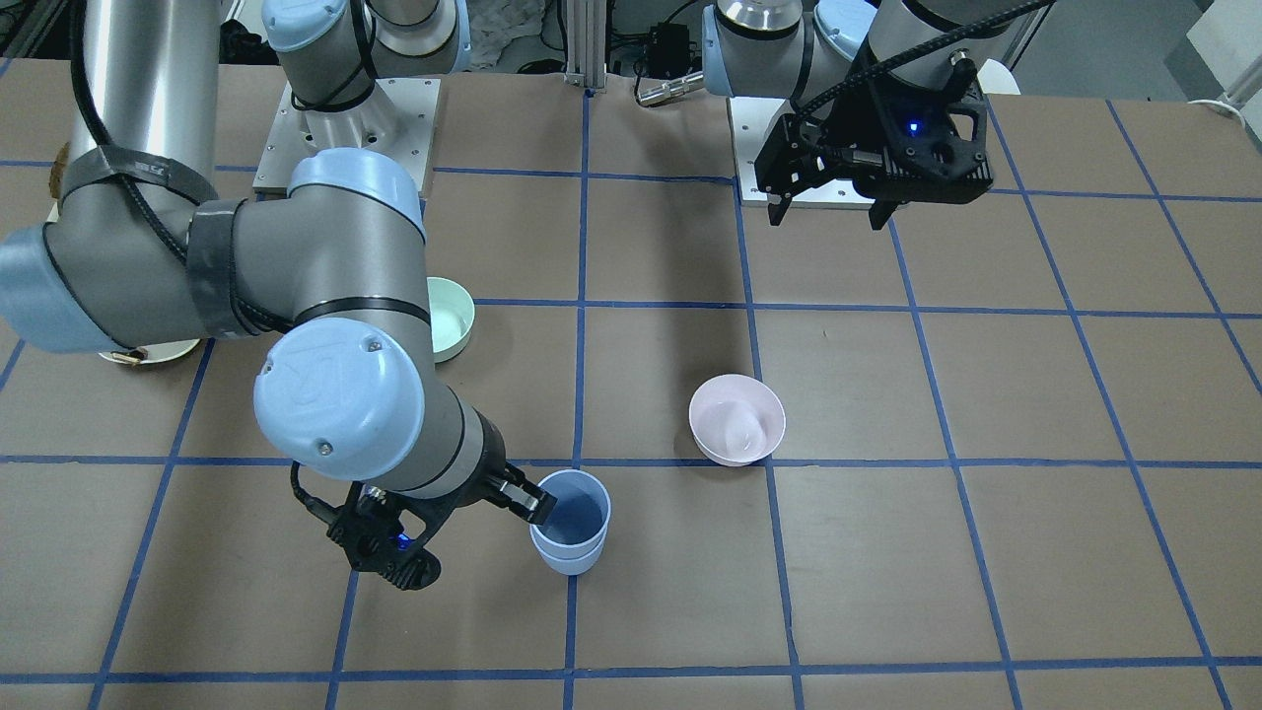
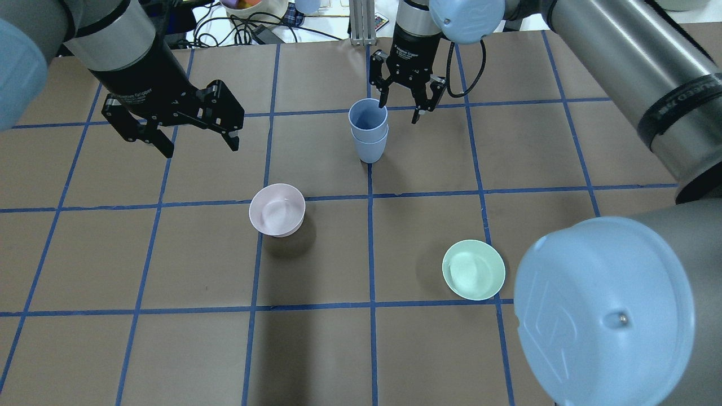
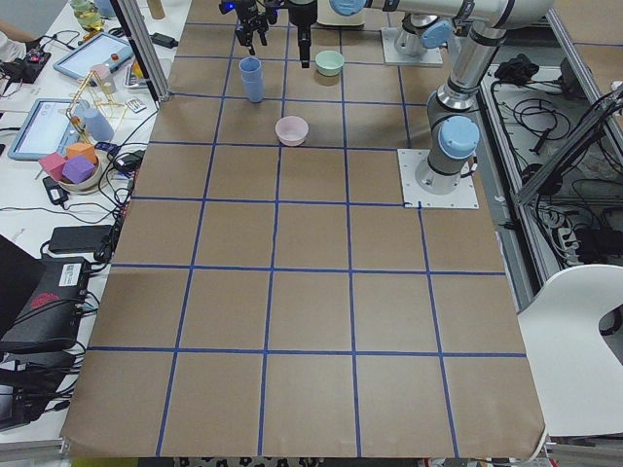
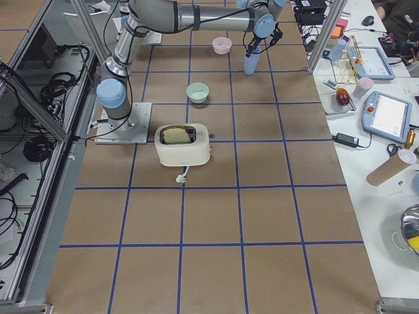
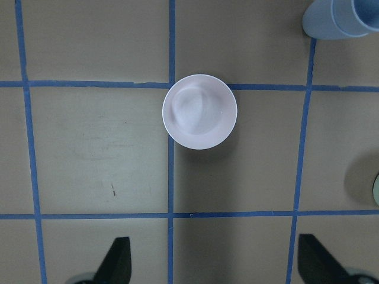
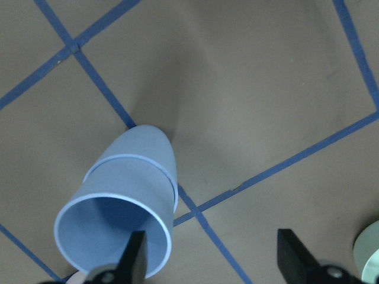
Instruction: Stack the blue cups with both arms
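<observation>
The two blue cups (image 2: 368,131) stand nested, one inside the other, upright on the table; they also show in the front view (image 1: 572,532), the right wrist view (image 6: 121,207) and a corner of the left wrist view (image 5: 340,18). My right gripper (image 2: 400,110) is open and low at the stack. One of its fingers (image 6: 134,255) is over the upper cup's rim and the other stands well outside, so nothing is gripped. My left gripper (image 2: 201,148) is open and empty. It hangs high above the table, left of the cups and over the pink bowl.
A pale pink bowl (image 2: 277,210) sits near the table's middle. A mint-green bowl (image 2: 473,269) sits to the right, close to my right arm. A white toaster (image 4: 183,145) stands further off on my right side. Operator desks with gear line the table's far edge.
</observation>
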Controlling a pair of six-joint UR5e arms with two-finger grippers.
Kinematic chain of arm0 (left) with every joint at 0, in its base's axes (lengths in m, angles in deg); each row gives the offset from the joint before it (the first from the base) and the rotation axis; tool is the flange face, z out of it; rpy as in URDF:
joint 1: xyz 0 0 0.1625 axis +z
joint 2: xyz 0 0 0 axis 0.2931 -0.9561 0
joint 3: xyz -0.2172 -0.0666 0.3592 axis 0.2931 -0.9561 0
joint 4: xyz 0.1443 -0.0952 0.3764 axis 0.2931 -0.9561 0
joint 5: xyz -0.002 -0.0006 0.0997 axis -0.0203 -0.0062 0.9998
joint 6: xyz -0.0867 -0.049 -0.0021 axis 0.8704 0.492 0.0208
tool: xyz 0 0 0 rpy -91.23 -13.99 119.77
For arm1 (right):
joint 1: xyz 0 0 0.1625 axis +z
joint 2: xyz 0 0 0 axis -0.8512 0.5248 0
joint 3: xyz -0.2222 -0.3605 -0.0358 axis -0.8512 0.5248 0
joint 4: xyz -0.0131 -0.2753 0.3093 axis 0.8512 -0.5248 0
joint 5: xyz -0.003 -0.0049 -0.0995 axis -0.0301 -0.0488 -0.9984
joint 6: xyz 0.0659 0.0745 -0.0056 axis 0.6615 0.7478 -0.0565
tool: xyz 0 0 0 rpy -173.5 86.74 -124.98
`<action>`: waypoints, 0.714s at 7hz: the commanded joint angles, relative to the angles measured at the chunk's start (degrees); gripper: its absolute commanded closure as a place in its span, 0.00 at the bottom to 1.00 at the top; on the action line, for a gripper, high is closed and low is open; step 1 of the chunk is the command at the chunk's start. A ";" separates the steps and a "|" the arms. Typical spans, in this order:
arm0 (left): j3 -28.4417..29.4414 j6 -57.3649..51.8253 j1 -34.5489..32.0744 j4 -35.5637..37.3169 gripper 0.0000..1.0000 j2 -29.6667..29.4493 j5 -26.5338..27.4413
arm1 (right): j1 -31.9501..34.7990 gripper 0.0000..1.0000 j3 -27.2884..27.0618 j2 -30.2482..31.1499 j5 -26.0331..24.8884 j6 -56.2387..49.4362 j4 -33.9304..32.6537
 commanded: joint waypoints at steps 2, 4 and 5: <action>0.04 -3.04 0.00 0.45 0.00 -0.21 2.75 | -5.54 0.09 -0.47 5.88 -5.52 -21.97 2.43; 0.12 -2.94 0.00 0.36 0.00 -0.21 2.14 | -10.90 0.01 -4.85 12.98 -9.45 -37.40 5.43; 0.12 -2.94 0.00 0.36 0.00 -0.21 2.14 | -11.96 0.01 -9.92 16.94 -10.96 -41.89 5.26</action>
